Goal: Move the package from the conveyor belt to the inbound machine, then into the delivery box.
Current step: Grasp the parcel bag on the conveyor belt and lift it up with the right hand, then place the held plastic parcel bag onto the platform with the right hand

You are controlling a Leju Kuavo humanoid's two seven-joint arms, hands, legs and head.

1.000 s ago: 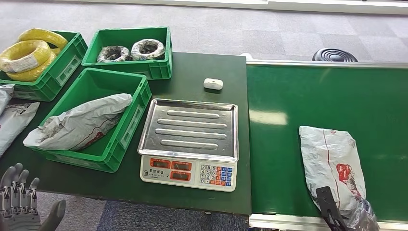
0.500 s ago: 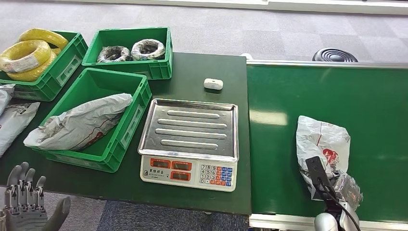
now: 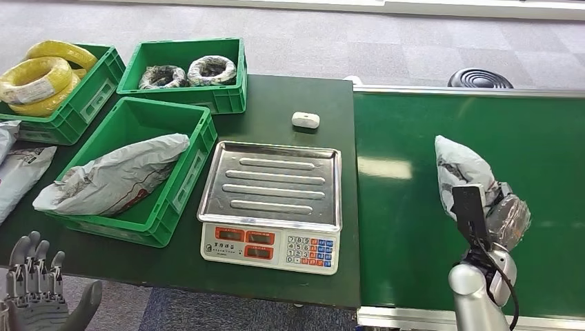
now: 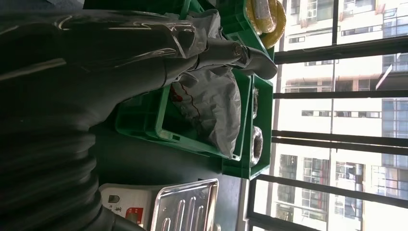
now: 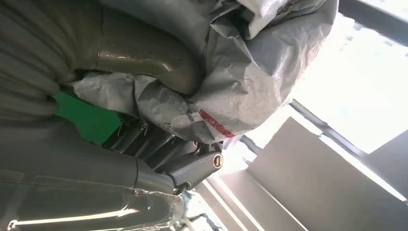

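One grey poly-mailer package (image 3: 461, 169) sits bunched in the right hand (image 3: 498, 217), fingers clamped around it above the conveyor belt (image 3: 414, 207), presumably for carrying to the weighing scale (image 3: 272, 200) off to its left, while the left hand (image 3: 41, 296) hangs empty, fingers apart.

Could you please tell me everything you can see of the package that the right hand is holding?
The package is a crumpled grey plastic mailer bag with a red printed mark, seen in the right wrist view. The right hand grips its lower end, thumb pressed into the folds, so it bunches and stands up above the green conveyor belt, right of the scale.
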